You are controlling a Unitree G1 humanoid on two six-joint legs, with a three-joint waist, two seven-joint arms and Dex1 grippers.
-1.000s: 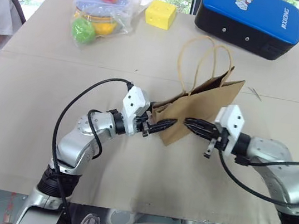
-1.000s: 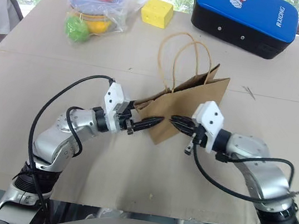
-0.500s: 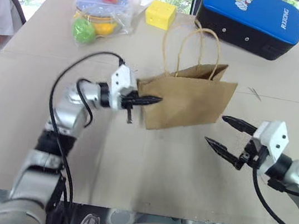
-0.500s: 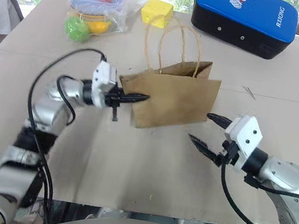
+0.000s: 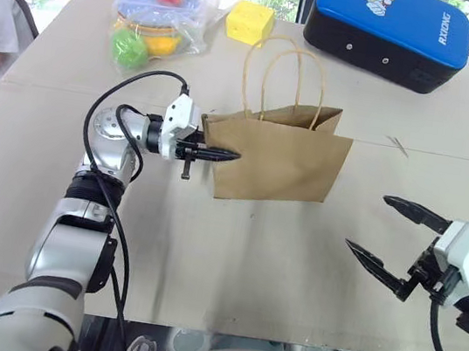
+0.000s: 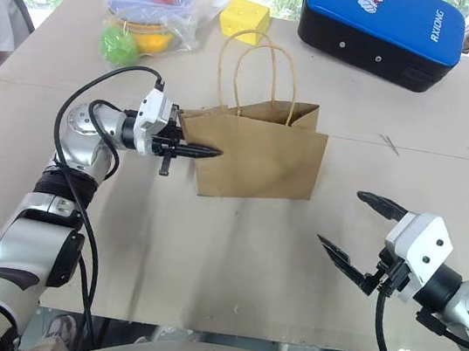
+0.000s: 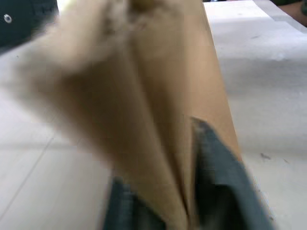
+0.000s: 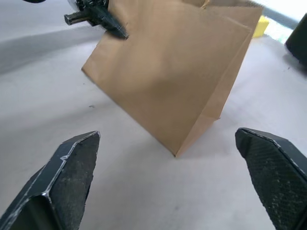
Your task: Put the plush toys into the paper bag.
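The blue case (image 5: 387,26) carries the word "RXIONG". The left gripper (image 5: 220,154) pinches the near left edge of the paper bag (image 5: 276,160), which stands upright. The right gripper (image 5: 393,239) is wide open, empty, well apart from the bag.

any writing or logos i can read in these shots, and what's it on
"RXIONG": white letters on the blue top of the blue-and-black case at the far edge of the table, read near its right end.
A cartoon figure is printed on the same case near its far edge; it is cut off by the frame and carries no readable text.
The paper bag shows no print.
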